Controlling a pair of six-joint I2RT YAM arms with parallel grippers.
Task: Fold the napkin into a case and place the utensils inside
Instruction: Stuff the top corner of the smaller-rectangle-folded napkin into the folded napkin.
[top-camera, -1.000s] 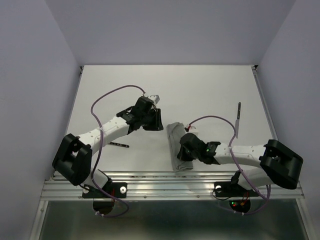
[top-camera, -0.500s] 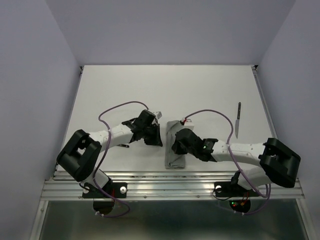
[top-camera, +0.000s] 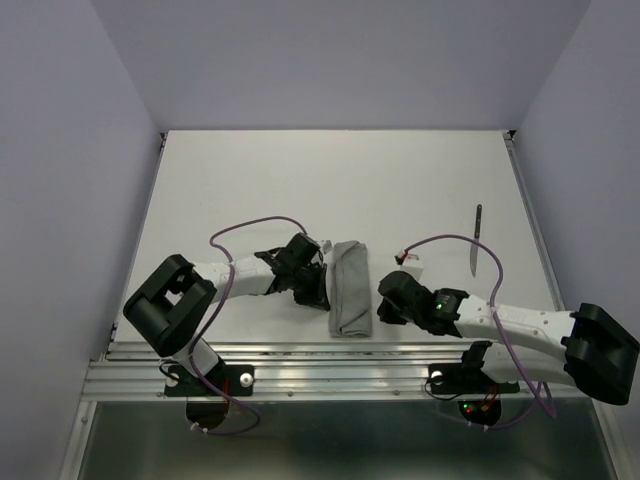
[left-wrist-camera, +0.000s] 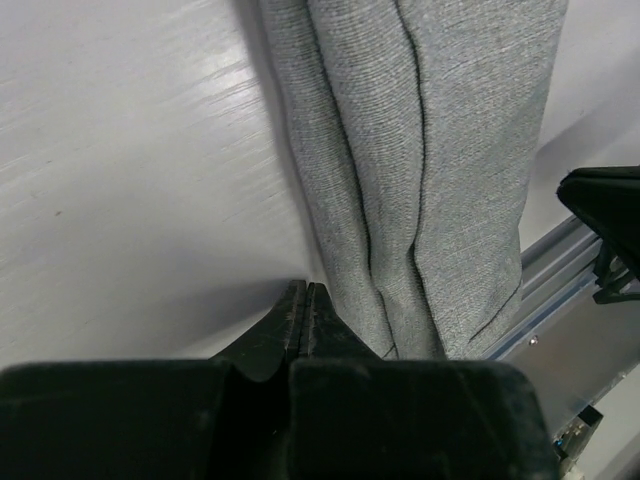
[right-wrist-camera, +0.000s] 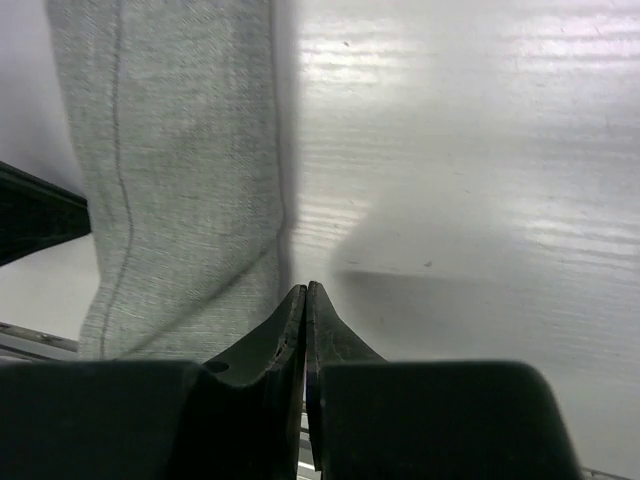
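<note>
Nearest, the case (top-camera: 349, 288) lay close to the worktop's (top-camera: 250, 180) front edge, its lower end almost at the rail (top-camera: 300, 365). The left tool (left-wrist-camera: 305, 290) and right tool (right-wrist-camera: 305, 290) flanked it, each pressed together with no cloth between. A sideways nudge from either could spring the folds open or slide it off the edge. Farther right lay one utensil (top-camera: 476, 240); the others were perhaps hidden under an arm.
</note>
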